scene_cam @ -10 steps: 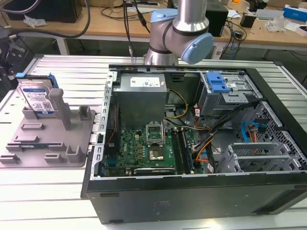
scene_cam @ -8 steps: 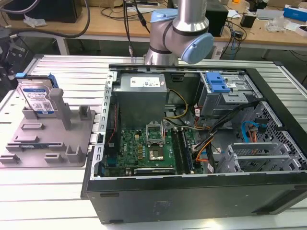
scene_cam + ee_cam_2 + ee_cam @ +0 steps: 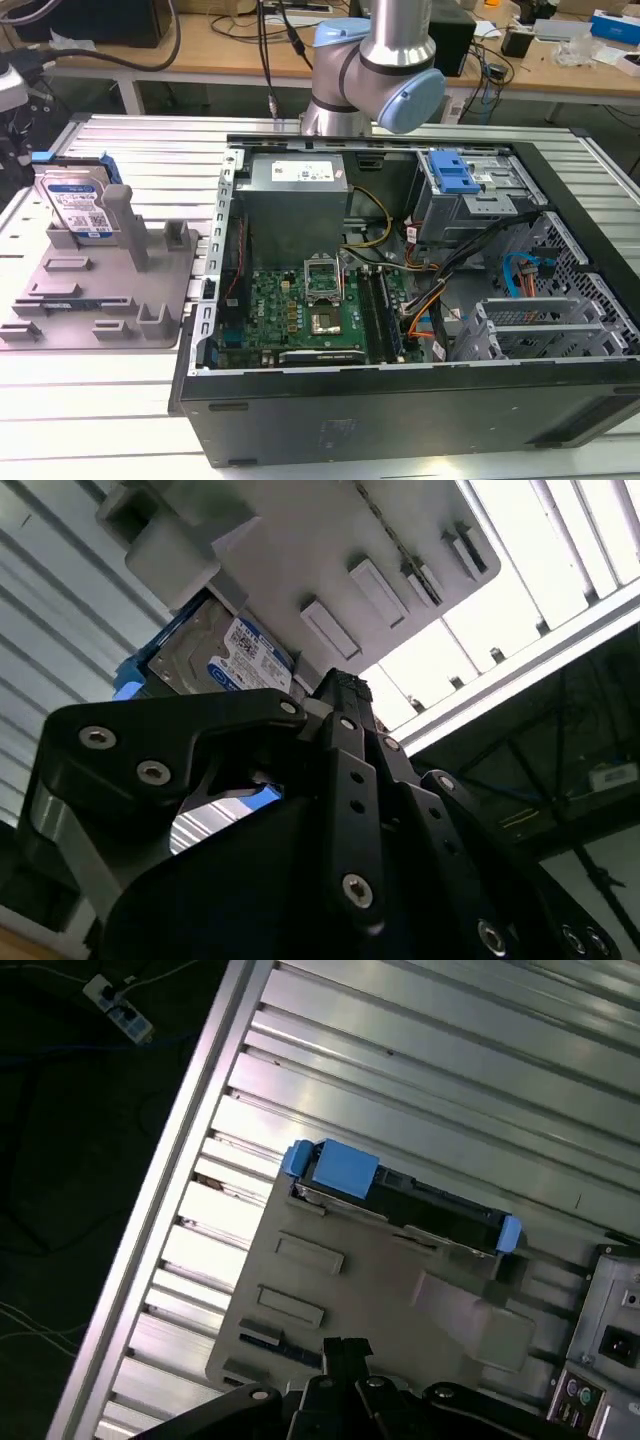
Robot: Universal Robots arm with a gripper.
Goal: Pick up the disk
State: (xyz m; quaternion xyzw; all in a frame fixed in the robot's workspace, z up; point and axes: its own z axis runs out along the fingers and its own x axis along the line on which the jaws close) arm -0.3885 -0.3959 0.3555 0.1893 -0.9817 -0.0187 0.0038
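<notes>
The disk (image 3: 78, 205) stands upright in a slot of the grey fixture plate (image 3: 100, 300) at the exterior view's left, its white and blue label facing out. In the first wrist view the disk (image 3: 405, 1205) shows edge-on with blue rails at both ends, on the fixture plate (image 3: 370, 1280). My gripper (image 3: 345, 1348) hangs well above the plate, apart from the disk, its black fingertips closed together on nothing. The second wrist view shows the gripper (image 3: 340, 688) in front of the labelled disk (image 3: 215, 660).
An open computer case (image 3: 400, 300) with motherboard, cables and a blue-handled drive cage (image 3: 455, 180) lies at the exterior view's right of the fixture. Both rest on a ribbed aluminium table (image 3: 90, 400). The arm's elbow (image 3: 375, 60) rises behind the case.
</notes>
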